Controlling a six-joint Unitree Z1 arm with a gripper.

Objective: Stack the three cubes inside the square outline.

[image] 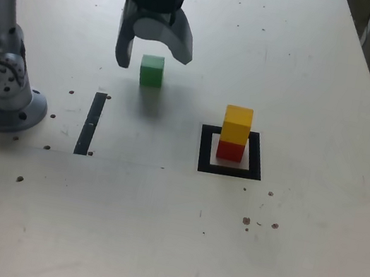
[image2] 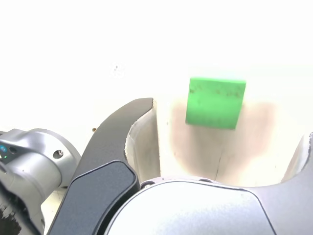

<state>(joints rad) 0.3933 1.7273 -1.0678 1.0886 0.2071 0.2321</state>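
The green cube (image: pixel 151 72) (image2: pixel 215 103) rests on the table at the back, left of centre in the exterior view. My gripper (image: pixel 155 58) (image2: pixel 227 127) hangs open just above it, fingers spread to either side, and nothing is held. A yellow cube (image: pixel 237 124) stands on a red cube (image: pixel 231 150) inside the square outline (image: pixel 205 148) of black tape, to the right in the exterior view. In the wrist view the green cube lies on the table between the two spread fingers (image2: pixel 132 127).
A straight black tape strip (image: pixel 91 123) lies on the table to the exterior view's left of the outline. The arm's grey base (image: pixel 4 88) sits at the exterior view's left edge. The pale tabletop (image: pixel 168 236) has small dark specks and holes.
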